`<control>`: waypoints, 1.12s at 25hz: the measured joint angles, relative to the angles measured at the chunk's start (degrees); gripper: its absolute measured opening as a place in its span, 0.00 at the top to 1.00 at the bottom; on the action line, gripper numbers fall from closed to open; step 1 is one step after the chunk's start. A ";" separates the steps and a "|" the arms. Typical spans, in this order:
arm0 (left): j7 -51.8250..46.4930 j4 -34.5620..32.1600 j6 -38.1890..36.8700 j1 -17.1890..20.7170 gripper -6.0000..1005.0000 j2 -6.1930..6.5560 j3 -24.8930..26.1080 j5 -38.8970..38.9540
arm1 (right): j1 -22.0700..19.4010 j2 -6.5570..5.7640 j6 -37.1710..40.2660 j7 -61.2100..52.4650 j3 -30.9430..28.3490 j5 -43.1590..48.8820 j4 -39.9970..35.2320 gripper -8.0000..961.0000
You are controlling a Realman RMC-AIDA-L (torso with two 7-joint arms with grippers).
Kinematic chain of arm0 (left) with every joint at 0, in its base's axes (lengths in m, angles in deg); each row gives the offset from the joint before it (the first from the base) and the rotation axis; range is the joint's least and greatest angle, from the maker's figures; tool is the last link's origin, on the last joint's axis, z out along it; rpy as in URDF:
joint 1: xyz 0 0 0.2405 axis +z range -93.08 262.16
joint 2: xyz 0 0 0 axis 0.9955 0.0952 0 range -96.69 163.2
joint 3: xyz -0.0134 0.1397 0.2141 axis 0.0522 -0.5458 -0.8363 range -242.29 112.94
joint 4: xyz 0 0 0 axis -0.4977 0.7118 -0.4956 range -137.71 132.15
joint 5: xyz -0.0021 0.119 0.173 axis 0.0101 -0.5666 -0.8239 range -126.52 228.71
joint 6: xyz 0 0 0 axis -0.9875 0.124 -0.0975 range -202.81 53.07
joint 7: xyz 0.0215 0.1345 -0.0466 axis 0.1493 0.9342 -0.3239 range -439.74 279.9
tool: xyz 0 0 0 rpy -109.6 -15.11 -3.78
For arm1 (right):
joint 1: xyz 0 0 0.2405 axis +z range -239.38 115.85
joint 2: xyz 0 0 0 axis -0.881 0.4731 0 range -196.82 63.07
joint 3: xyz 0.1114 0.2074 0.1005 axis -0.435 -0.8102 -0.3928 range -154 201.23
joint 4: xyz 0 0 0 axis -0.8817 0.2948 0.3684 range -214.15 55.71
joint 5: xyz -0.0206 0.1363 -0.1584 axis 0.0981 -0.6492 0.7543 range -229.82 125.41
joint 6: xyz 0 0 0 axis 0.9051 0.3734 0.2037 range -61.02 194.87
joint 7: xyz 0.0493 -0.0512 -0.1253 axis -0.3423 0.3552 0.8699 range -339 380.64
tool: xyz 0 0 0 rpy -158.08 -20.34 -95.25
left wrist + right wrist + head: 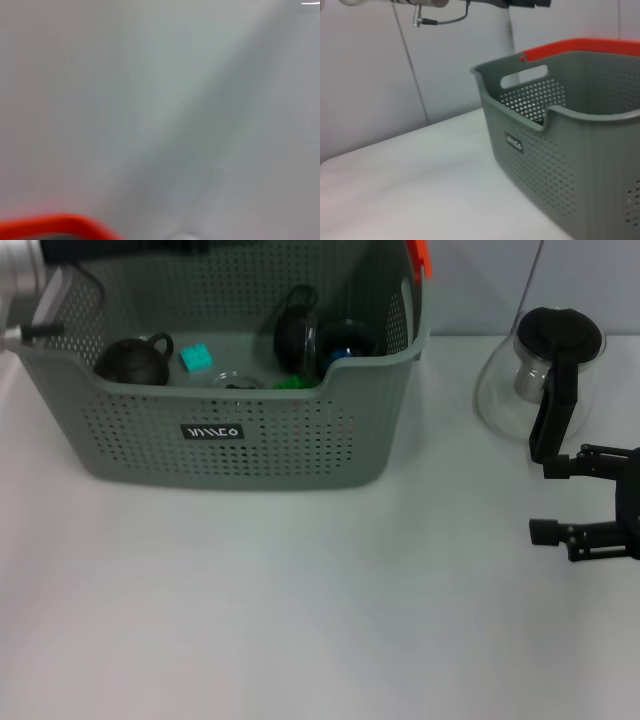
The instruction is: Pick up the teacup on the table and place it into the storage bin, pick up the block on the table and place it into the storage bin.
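The storage bin (230, 455), a grey perforated basket with an orange handle clip (420, 257), stands at the back left of the table and also fills the right wrist view (560, 165). Inside it a teal block (196, 357) lies on the floor beside a dark round vessel with a loop handle (130, 362). A clear glass cup (238, 381), possibly the teacup, sits near the front wall. My left arm (22, 280) reaches over the bin's back left, its dark end along the picture's top edge. My right gripper (548, 500) hovers open and empty at the far right.
A glass teapot (545, 375) with a black lid and handle stands at the back right, just behind my right gripper. More dark round things (297, 335) and a green piece (290, 383) lie in the bin. White table (300, 620) stretches in front.
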 joint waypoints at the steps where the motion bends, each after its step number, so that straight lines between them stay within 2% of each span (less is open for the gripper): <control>1: 2.39 0.58 -4.26 0.55 0.49 0.01 0.05 1.43 | 0.01 -0.02 0.58 0.80 0.01 0.00 0.32 0.02; 4: 11.56 3.63 -18.98 2.92 0.33 -0.90 -0.86 1.53 | 0.04 -0.15 2.71 5.16 -0.02 0.02 2.57 0.02; 5: 13.47 4.27 -21.28 3.80 0.28 -1.34 -1.38 0.46 | 0.04 -0.20 3.12 6.60 -0.08 0.01 3.41 0.02; 7: 17.44 4.88 -22.75 6.48 0.19 -2.66 -2.68 -2.68 | 0.03 -0.20 3.46 9.59 -0.14 0.02 5.18 0.02; 9: 21.20 5.12 -21.41 9.02 0.14 -3.98 -3.26 -4.98 | 0.21 0.27 3.29 12.53 -0.11 0.04 6.68 0.02; 12: 25.91 5.91 -18.92 11.92 0.07 -5.36 -3.30 -6.50 | 0.90 1.61 2.23 16.30 0.11 0.53 7.75 0.02; 13: 27.20 6.59 -18.17 12.74 0.05 -5.62 -3.23 -6.79 | 1.81 2.60 0.88 17.44 0.41 1.51 8.04 0.02; 14: 27.89 7.40 -17.64 13.03 0.05 -5.64 -2.96 -7.07 | 1.81 2.60 0.88 17.44 0.41 1.51 8.04 0.02; 19: 32.18 14.03 -11.68 13.55 0.05 -5.55 -1.31 -10.16 | 4.23 4.39 -3.79 19.67 1.76 3.49 10.45 0.02; 23: 34.58 17.91 -6.50 13.34 0.05 -5.59 -1.71 -13.02 | 5.77 4.47 -6.83 19.52 3.36 3.63 13.16 0.02; 28: 35.48 19.34 -5.78 13.03 0.05 -5.47 -1.49 -13.45 | 6.27 4.51 -8.48 19.05 3.64 3.63 13.48 0.02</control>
